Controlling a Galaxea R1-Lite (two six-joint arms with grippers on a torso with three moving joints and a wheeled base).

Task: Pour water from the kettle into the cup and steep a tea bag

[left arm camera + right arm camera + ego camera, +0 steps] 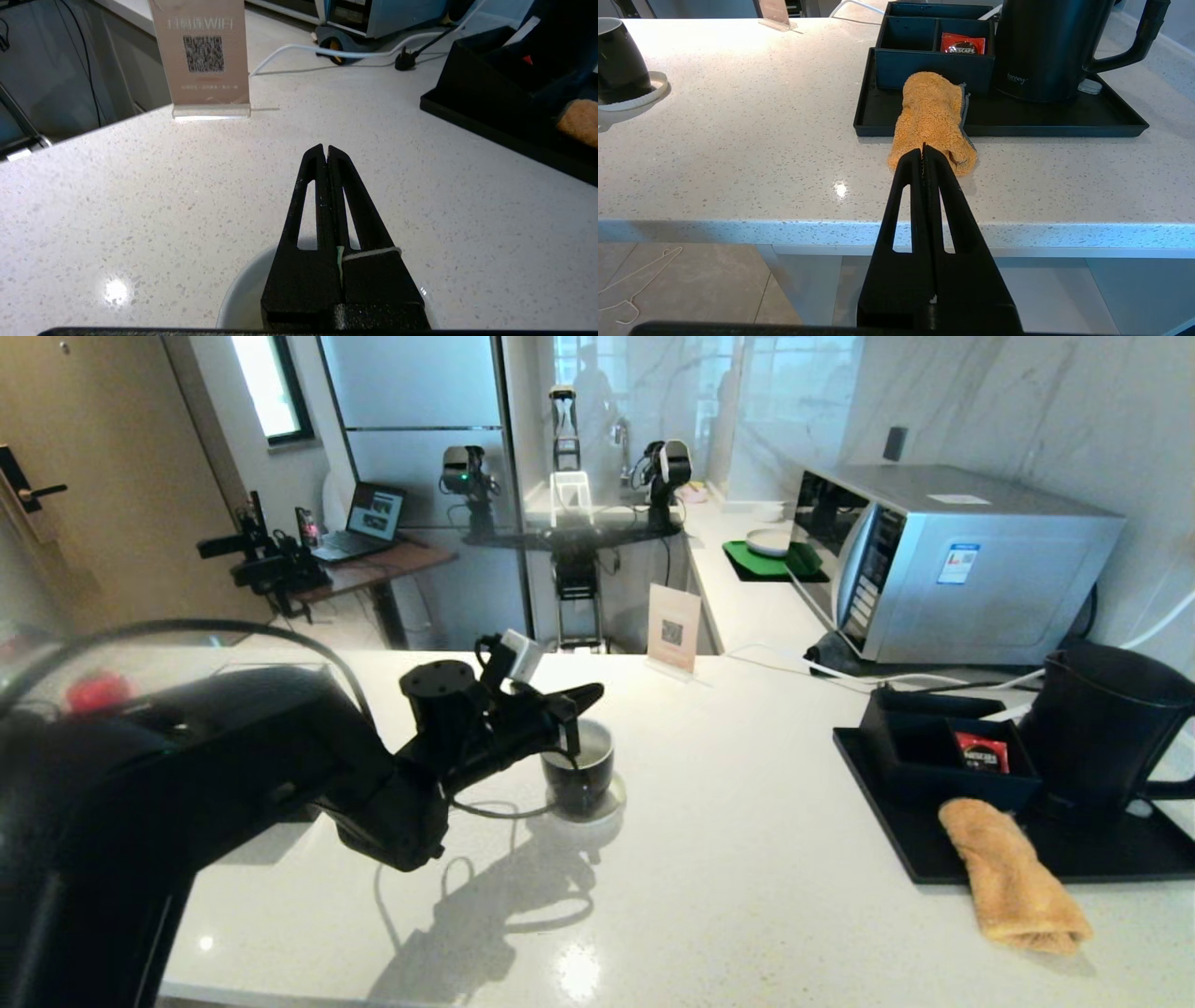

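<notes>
L gripper (581, 702) over cup (579, 773)

Speckled white counter (747, 821) (marble wall (1027, 411) behind)

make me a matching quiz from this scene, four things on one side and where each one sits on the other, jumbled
Things:
1. kettle
2. cup
3. red packet
4. orange cloth

Places:
A. in a compartment of the black box
B. half on the tray's front edge, half on the counter
C. on a white coaster, under the left end effector
D. at the tray's right end, beside the black box

Pairs: 1-D, 2-C, 3-A, 4-B
</notes>
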